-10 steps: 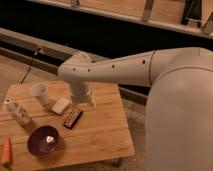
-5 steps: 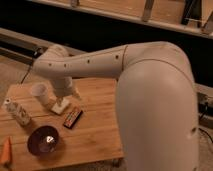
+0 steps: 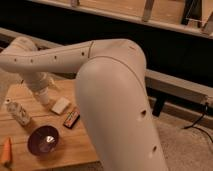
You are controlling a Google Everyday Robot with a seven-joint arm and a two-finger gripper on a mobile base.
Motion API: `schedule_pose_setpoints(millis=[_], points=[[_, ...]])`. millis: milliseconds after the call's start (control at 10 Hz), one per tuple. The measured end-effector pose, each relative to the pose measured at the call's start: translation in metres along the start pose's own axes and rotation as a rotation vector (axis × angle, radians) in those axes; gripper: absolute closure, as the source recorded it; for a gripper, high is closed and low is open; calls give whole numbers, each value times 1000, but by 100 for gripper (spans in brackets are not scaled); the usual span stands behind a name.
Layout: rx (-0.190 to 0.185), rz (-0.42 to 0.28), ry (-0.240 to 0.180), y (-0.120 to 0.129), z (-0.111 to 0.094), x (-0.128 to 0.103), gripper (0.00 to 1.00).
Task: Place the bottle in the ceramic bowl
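One wooden table (image 3: 75, 142) in a dim room; tool (image 3: 44, 97), released, hovers near the bottle (image 3: 17, 114).

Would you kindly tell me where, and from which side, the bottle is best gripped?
Probably the middle of the bottle, from the side, closing across its narrow width. It seems to stand upright on the table, so its round body gives two opposite sides there. The gripper hangs over the table, behind the bottle and to its right in the view.

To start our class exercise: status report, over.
Hand over wooden table's back left. Small pale translucent white-capped bottle stands upright, untouched, beside dark purple-brown ceramic bowl, not in it. Nothing between them.
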Motion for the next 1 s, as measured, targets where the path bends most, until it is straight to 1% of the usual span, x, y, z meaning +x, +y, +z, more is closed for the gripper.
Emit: schedule_pose_setpoints(millis=[200,300,400,800,900,1000], points=[[-4,-67,-46,23,-19,-23,35],[-7,-84,-59,29,-24,-28,35],[-18,-116,-80,40,-35,-36,35],[-34,-185,-108,62,-51,-45,35],[-39,-211,-110,72,-53,-46,35],[-38,-232,-101,80,-53,-46,35]])
